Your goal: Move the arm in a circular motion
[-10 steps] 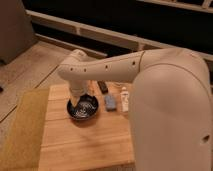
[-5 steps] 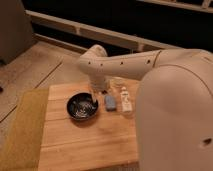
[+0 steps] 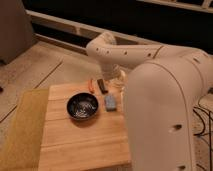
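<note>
The cream-white arm (image 3: 165, 100) fills the right side of the camera view. Its thick near segment stands in front. A tubular segment with a row of small dark holes (image 3: 132, 52) runs left to a rounded joint (image 3: 102, 46), then bends down toward the table's far edge. The gripper (image 3: 118, 79) hangs at the arm's end above the far right part of the wooden table (image 3: 75, 145), partly behind the near segment.
A black bowl (image 3: 82, 107) sits mid-table. A grey-blue block (image 3: 110, 102) lies right of it. An orange item (image 3: 91, 85) and a dark bar (image 3: 102, 86) lie near the far edge. A yellow-green mat (image 3: 20, 125) lies on the floor left of the table. Plank floor lies beyond.
The holed segment and its joint have swung right and farther back. The bowl, partly covered by the arm a second ago, is now fully in view. The table items have not moved.
</note>
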